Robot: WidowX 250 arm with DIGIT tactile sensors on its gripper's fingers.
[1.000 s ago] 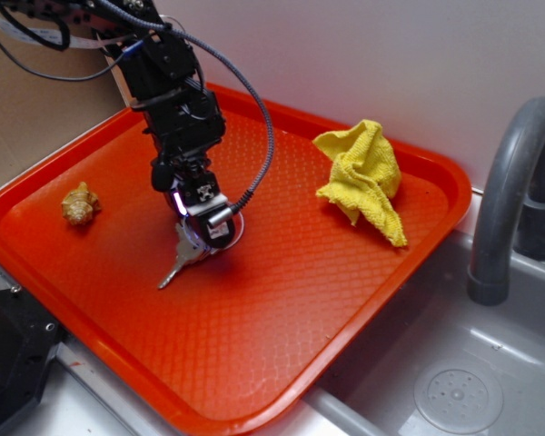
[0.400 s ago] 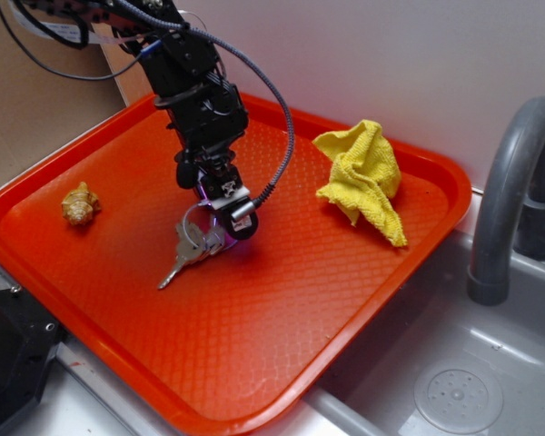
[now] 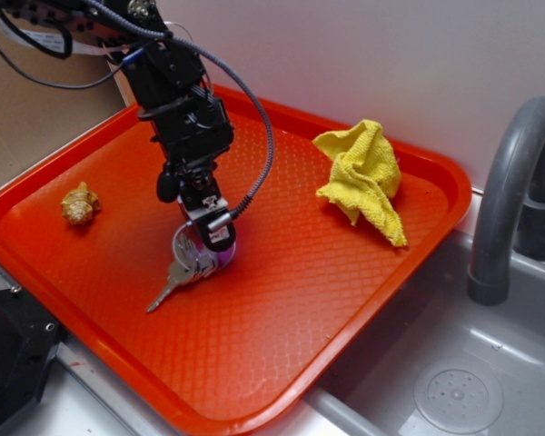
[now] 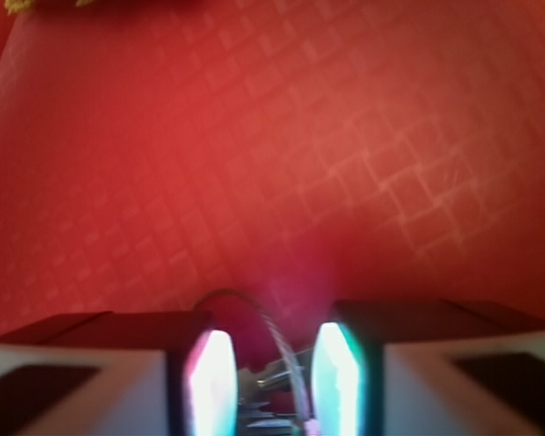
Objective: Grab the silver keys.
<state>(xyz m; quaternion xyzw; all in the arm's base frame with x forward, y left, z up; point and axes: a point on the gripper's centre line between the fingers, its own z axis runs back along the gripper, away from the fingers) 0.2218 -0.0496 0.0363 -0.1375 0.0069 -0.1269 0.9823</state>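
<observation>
Straddling the silver keys [image 3: 183, 269] at tray [image 3: 282, 363] centre, gripper [image 3: 203, 256] was recorded with jaws apart; closing and lifting judged outstanding.

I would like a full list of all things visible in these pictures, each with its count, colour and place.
tray: one, orange-red, on the counter beside the sink.
keys: one small bunch on a wire ring, silver, middle-left of the tray, between the pincer's fingers.
cloth: one, yellow, crumpled, far right part of the tray.
shell-like lump: one, tan, left part of the tray.
sink: one, grey, right of the tray.
faucet: one, grey, curved, above the sink.
pincer: one, black, down over the keys, jaws apart around them.
</observation>
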